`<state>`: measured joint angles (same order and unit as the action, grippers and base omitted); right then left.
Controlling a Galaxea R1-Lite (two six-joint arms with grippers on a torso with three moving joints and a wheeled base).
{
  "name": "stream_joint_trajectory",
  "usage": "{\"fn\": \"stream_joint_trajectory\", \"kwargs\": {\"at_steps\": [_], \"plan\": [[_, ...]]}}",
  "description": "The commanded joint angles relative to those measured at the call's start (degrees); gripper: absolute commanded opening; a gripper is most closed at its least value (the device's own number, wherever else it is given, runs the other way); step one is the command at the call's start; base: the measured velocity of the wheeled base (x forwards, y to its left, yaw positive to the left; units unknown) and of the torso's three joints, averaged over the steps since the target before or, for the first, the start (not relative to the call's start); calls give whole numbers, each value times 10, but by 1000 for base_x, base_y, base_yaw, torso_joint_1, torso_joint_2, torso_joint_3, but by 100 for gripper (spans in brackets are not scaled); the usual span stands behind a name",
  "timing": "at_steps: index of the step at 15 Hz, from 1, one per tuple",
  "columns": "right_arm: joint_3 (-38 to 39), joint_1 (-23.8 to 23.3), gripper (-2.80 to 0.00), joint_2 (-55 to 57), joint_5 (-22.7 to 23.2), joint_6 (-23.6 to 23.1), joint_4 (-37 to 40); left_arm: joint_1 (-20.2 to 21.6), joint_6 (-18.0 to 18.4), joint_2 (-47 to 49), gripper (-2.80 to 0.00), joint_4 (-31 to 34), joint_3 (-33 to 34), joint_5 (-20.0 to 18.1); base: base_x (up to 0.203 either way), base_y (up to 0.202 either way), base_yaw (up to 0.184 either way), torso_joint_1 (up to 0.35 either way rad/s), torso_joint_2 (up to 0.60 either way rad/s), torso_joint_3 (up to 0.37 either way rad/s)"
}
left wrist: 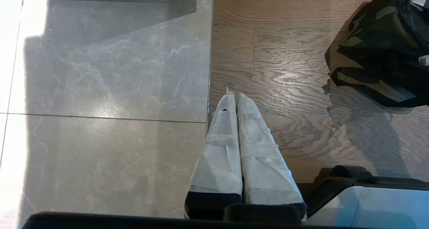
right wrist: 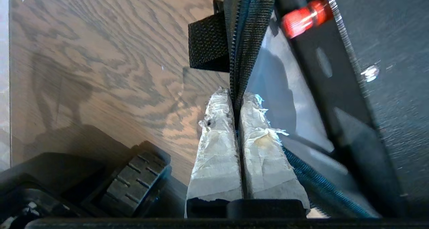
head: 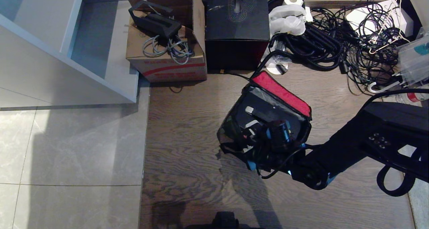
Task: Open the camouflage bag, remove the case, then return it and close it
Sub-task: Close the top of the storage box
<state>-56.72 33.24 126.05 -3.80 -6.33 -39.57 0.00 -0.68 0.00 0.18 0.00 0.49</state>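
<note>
The camouflage bag lies open on the wooden floor, its lid folded back with the red inside showing. Inside it sits the case, black, with a strap handle that has a silver end. My right gripper is shut on the bag's zipper edge at the near rim; the case's speckled surface lies right beside it. In the head view the wrist hides those fingers. My left gripper hangs shut and empty above the floor, away from the bag.
Behind the bag stand a brown cardboard box and a larger black box with a swirl emblem. A tangle of black cables fills the back right. A white shelf unit stands at the left over grey tiles.
</note>
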Motion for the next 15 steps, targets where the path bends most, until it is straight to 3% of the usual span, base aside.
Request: {"fn": "stream_joint_trajectory", "kwargs": {"at_steps": [1,12,13,15], "plan": [[-6,0,-280,0,-1,-2,-3,0,0,-1,-280,0,0,0,0,0,0,0,0,0],[5,0,-280,17,-1,-2,-19,0,0,-1,-280,0,0,0,0,0,0,0,0,0],[5,0,0,17,-1,-2,-19,0,0,-1,-280,0,0,0,0,0,0,0,0,0],[0,0,0,17,-3,-1,-18,0,0,-1,-280,0,0,0,0,0,0,0,0,0]]}}
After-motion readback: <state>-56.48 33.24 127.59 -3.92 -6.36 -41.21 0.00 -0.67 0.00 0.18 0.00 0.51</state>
